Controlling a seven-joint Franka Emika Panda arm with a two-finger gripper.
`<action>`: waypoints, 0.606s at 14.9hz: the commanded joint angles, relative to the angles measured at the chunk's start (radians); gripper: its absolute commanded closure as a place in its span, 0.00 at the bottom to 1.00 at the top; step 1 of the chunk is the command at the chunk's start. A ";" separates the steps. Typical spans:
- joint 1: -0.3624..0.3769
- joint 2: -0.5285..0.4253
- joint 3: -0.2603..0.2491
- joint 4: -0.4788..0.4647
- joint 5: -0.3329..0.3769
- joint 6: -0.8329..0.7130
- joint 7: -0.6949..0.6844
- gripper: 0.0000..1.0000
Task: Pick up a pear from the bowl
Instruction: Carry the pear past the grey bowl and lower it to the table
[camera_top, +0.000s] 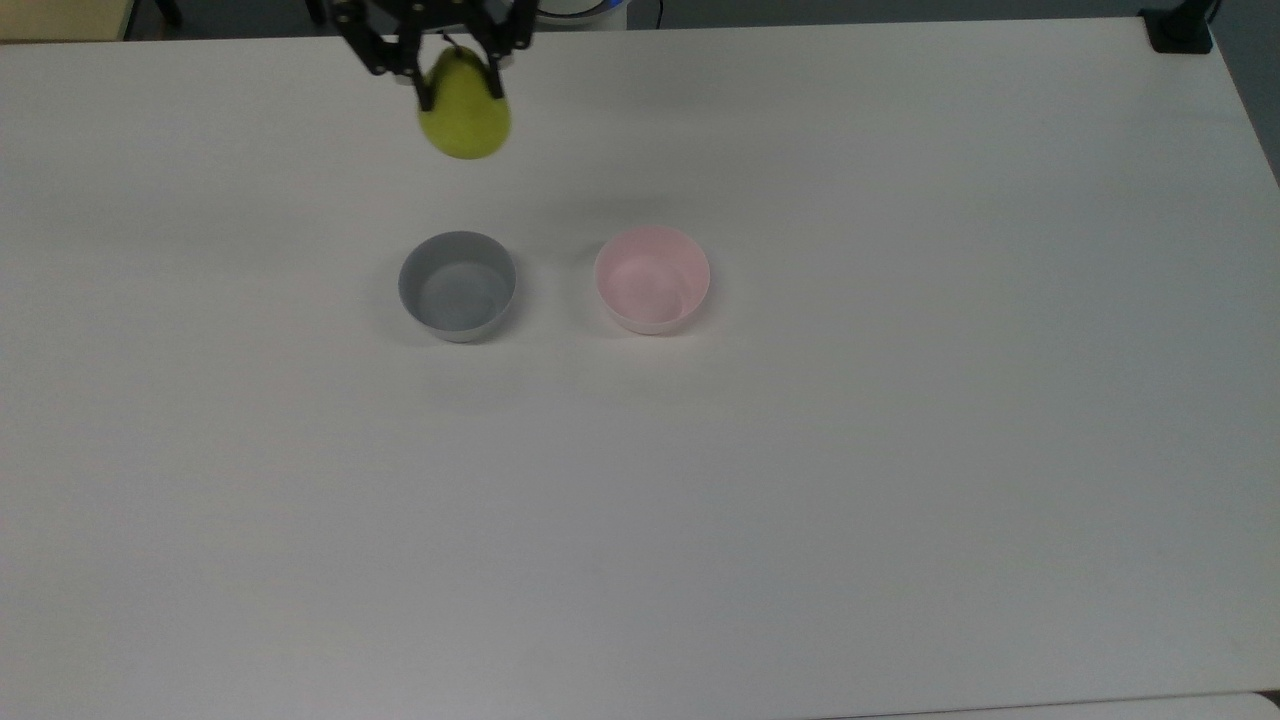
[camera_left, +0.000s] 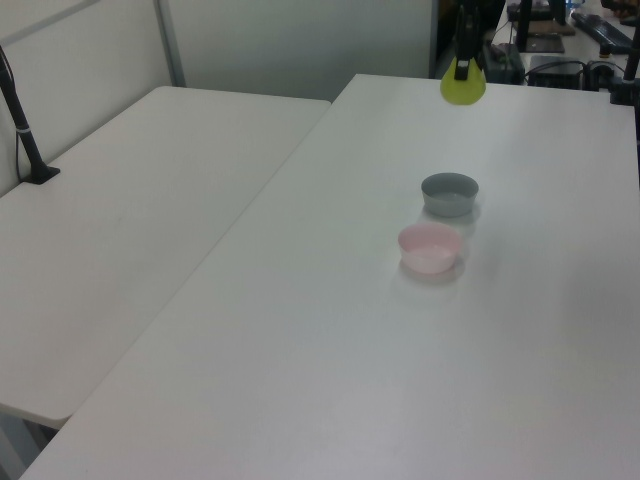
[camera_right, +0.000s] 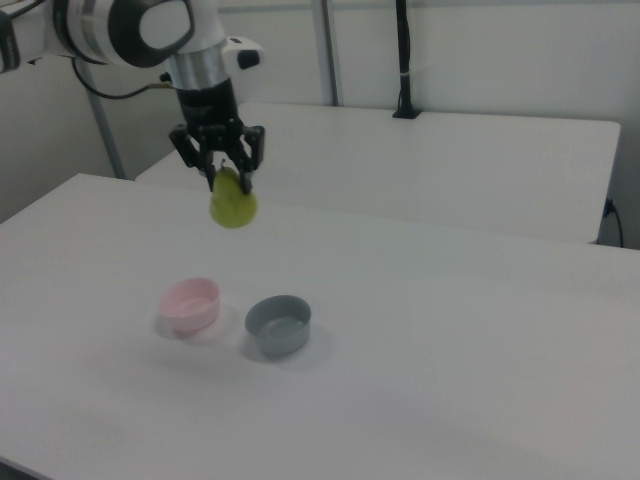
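Even, diffuse light from overhead; my table (camera_top: 800, 500) looks bright, almost washed out. Soft faint shadows sit under both bowls (camera_top: 652, 279). The top view is slightly hazy.
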 joint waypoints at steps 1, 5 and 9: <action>-0.064 0.005 -0.038 0.000 0.004 -0.011 -0.162 1.00; -0.091 0.036 -0.132 -0.052 0.039 0.084 -0.307 1.00; -0.116 0.088 -0.163 -0.111 0.041 0.185 -0.338 1.00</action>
